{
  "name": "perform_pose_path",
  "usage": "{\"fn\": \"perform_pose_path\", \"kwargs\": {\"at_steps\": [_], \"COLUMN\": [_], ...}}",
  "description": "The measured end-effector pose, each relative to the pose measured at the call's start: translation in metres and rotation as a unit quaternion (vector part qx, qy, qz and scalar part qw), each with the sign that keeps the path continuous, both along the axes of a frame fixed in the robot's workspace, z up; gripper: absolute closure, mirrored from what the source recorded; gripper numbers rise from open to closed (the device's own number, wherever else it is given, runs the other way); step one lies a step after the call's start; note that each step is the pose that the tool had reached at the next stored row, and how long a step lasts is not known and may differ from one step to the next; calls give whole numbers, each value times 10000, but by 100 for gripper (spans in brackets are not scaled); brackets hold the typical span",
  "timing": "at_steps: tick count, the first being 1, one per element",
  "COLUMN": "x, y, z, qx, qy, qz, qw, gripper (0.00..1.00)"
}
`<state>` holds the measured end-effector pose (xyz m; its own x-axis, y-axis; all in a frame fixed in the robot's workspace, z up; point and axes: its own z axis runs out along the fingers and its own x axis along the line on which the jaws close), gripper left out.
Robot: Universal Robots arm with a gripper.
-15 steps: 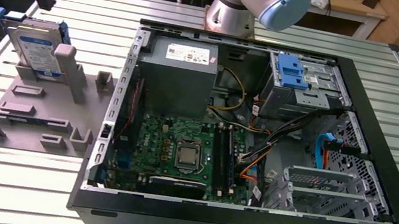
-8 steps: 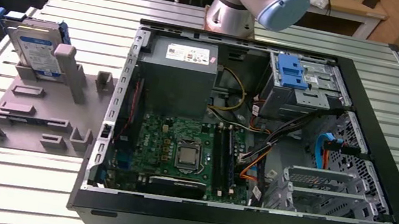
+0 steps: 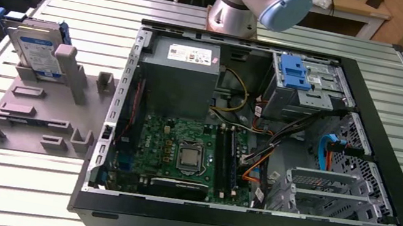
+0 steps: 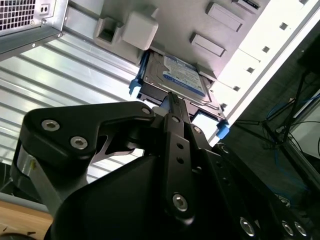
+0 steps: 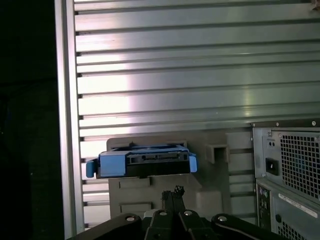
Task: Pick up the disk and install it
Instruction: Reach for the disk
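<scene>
- Black gripper (image 5: pixel 172 192) hangs clear of the disk (image 5: pixel 142 162), its jaws drawn together and grasping nothing; in the second wrist view the gripper (image 4: pixel 172 99) points toward the disk (image 4: pixel 182 77) from just short of it.
- Judging by this, the pick-up step is in hand: the approach is lined up, but no contact is made and nothing is installed.
- As I read it, a grasp here calls for the jaws to spread wider than the disk's thin body and then meet the blue carrier squarely, so the disk lifts straight out of its slot rather than tipping.
- In the exterior view the disk (image 3: pixel 36 50) stands on edge in a grey holder plate (image 3: pixel 35 115), outside the open computer case (image 3: pixel 249 221), on the exterior view's left of the case and near its far corner.
- Inside the case, at its far corner on the exterior view's right, sits a metal drive cage with a blue latch (image 3: pixel 298 80); the disk is well apart from it.
- The disk looks flat, rectangular and silver, with a blue-and-white label on its broad face.
- A blue plastic carrier frames it, with tabs jutting from both ends in the first wrist view.
</scene>
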<state>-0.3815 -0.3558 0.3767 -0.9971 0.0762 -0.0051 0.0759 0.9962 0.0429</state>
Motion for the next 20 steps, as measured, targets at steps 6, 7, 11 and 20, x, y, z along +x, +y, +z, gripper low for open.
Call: {"fn": "perform_pose_path", "kwargs": {"at_steps": [6,7,11,20], "x": [-99,-118,-189,-357], "y": [15,21,41,95], "z": [-12,-15,-24,-45], "qx": [0,0,0,0], "qy": [6,7,9,12], "qz": [0,0,0,-1], "qw": [10000,10000,10000,10000], "gripper": [89,89,89,89]}}
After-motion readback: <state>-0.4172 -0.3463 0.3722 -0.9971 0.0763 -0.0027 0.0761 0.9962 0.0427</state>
